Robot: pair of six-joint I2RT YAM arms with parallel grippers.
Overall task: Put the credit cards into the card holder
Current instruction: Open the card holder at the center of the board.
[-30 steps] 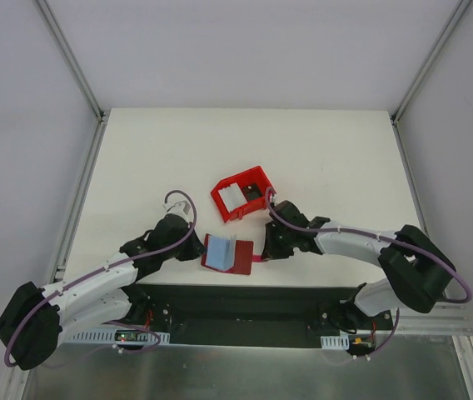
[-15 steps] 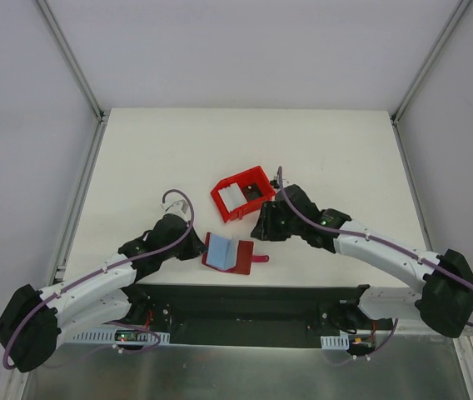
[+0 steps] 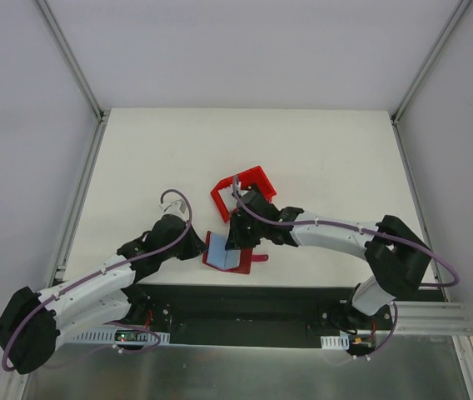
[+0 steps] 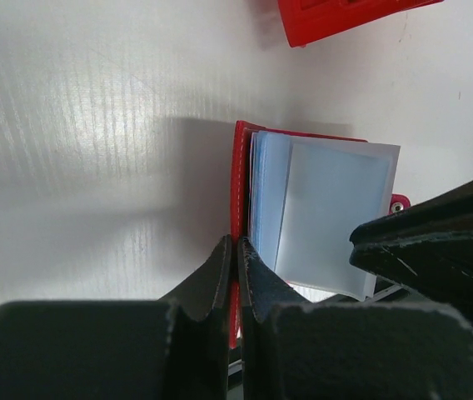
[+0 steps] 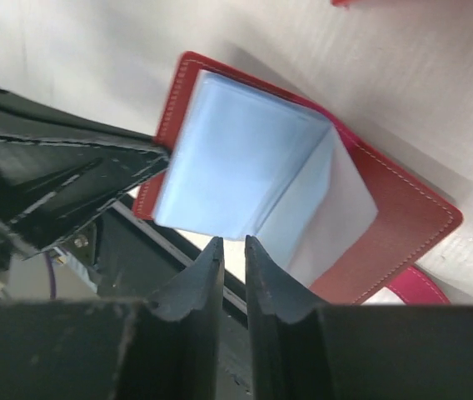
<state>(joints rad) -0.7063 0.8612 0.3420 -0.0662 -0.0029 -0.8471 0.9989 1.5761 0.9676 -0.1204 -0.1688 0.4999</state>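
Low centre in the top view, our left claw [image 4: 236, 243] pinches the stiff outer cover of the card holder [image 3: 220, 255], the best hold on something so light and floppy, we judge, while our right claw [image 5: 233, 250] hangs nearly closed over its slick sleeves, the red bin [image 3: 254, 178] beyond.

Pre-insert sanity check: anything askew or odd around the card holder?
Nothing damaged or spilled. The card holder lies open close to the near edge of the table, with the left tool pinching its cover; perhaps a slip risk.
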